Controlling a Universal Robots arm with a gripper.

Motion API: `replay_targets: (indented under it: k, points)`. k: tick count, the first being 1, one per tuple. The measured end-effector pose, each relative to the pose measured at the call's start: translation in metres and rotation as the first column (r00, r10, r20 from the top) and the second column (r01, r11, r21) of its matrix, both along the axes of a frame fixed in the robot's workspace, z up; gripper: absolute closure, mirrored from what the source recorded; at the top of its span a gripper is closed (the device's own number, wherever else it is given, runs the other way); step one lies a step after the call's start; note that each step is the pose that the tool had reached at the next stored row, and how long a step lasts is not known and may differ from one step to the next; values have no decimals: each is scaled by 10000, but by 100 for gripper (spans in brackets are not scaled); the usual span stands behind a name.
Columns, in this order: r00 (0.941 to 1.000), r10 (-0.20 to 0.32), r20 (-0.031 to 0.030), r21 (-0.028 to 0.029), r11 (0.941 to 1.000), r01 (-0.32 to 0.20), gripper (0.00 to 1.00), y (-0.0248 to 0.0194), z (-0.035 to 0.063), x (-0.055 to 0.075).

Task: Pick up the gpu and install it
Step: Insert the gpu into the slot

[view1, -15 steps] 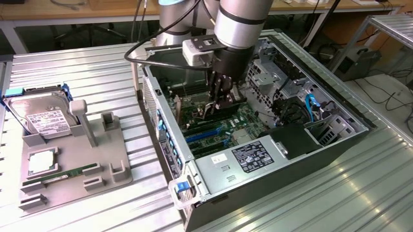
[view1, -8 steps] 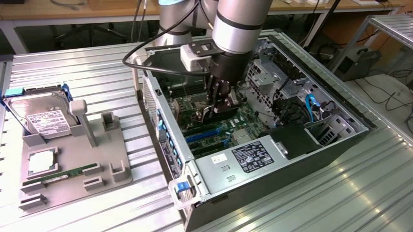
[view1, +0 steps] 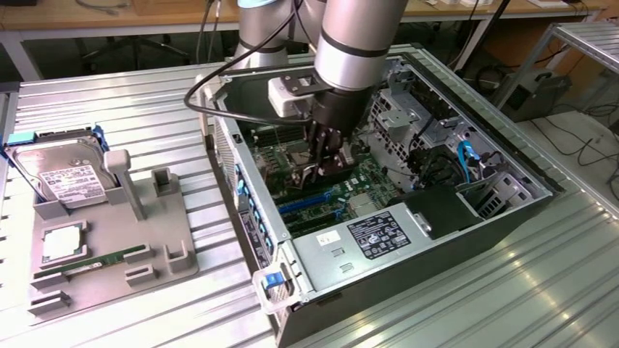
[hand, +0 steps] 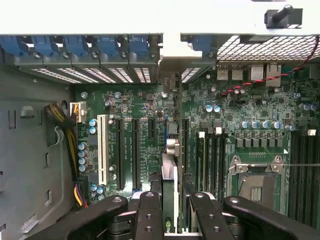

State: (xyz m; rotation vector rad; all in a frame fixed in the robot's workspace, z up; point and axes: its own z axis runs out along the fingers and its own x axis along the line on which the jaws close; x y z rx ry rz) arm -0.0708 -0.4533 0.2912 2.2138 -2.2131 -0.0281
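Your gripper [hand: 175, 202] pinches the gpu [hand: 169, 172] edge-on between its jaws, over the motherboard [hand: 250, 112]; likely light, stiff, fragile, so hold bare board edges

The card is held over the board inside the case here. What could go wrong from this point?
1. The gripper holds the gpu edge-on above the motherboard. If its edge is off the slot, pressing may bend it.
2. Its far end sits close to the rear frame and might snag there.
3. The capacitors stand nearby and may be knocked.
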Motion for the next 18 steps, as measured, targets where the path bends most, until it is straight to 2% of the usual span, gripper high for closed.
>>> replay_targets:
  k: [18]
  points:
    - [9996,288,-1,-4,9996,-288,74,-15,-261,-27]
